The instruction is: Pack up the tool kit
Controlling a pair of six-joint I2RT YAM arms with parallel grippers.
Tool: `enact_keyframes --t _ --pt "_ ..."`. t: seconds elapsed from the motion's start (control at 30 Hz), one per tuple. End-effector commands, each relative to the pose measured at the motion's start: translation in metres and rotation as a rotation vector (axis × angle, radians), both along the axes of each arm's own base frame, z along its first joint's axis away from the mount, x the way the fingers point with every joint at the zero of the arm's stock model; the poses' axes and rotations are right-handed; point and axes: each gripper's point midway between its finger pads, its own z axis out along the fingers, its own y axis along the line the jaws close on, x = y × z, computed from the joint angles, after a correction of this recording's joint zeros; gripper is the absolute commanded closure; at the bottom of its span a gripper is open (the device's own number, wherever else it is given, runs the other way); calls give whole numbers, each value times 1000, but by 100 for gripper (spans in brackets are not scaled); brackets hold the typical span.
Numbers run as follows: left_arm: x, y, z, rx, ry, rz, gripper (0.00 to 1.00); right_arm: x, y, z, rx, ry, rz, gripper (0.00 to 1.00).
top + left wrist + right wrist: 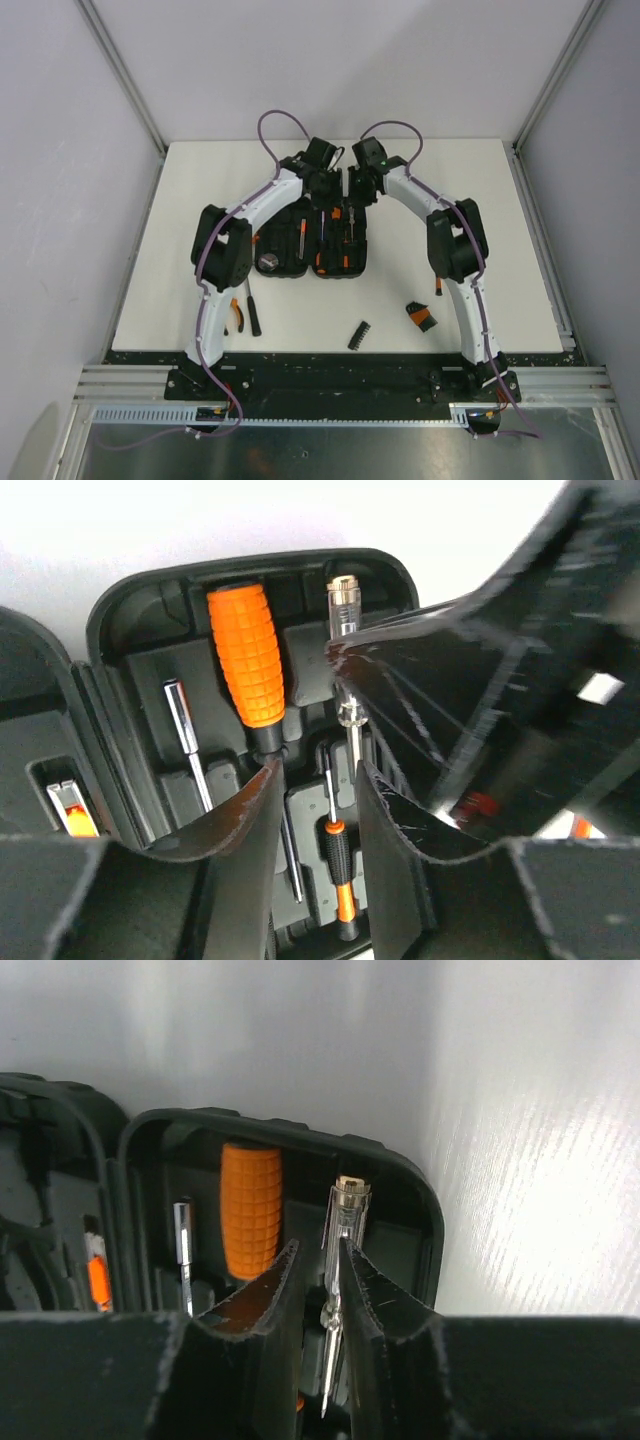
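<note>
The tool kit case (310, 245) lies open in the middle of the table, with tools in its moulded slots. Both grippers hang over its far edge. My left gripper (318, 768) is open above the right half. A small black and orange screwdriver (338, 865) lies in its slot below the gap, untouched. Further in sits an orange-handled screwdriver (247, 665). My right gripper (318, 1244) straddles a clear tester screwdriver (340, 1250). Its jaws stand narrowly open, with a gap on the left side of the tester. The tester's metal cap (343, 585) shows beside the right gripper's fingers (480, 710).
Loose on the table in front of the case are orange pliers (236, 315), a black tool (253, 315), a black bit strip (358, 335) and a black and orange piece (421, 316). A steel rod (183, 1245) lies in the case left of the orange handle.
</note>
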Motion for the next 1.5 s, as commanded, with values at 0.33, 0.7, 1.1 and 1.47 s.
enact_keyframes --t 0.33,0.7,1.1,1.47 --pt "8 -20 42 -120 -99 -61 65 10 -5 -32 -98 27 -19 92" --pt "5 -26 21 -138 -39 -60 72 -25 -8 -74 -147 166 25 97" --pt "1 -25 10 -127 -17 -65 73 -61 -14 -114 -288 270 54 97" --pt "4 -11 15 -112 -34 -49 73 -33 -9 -35 -227 85 14 81"
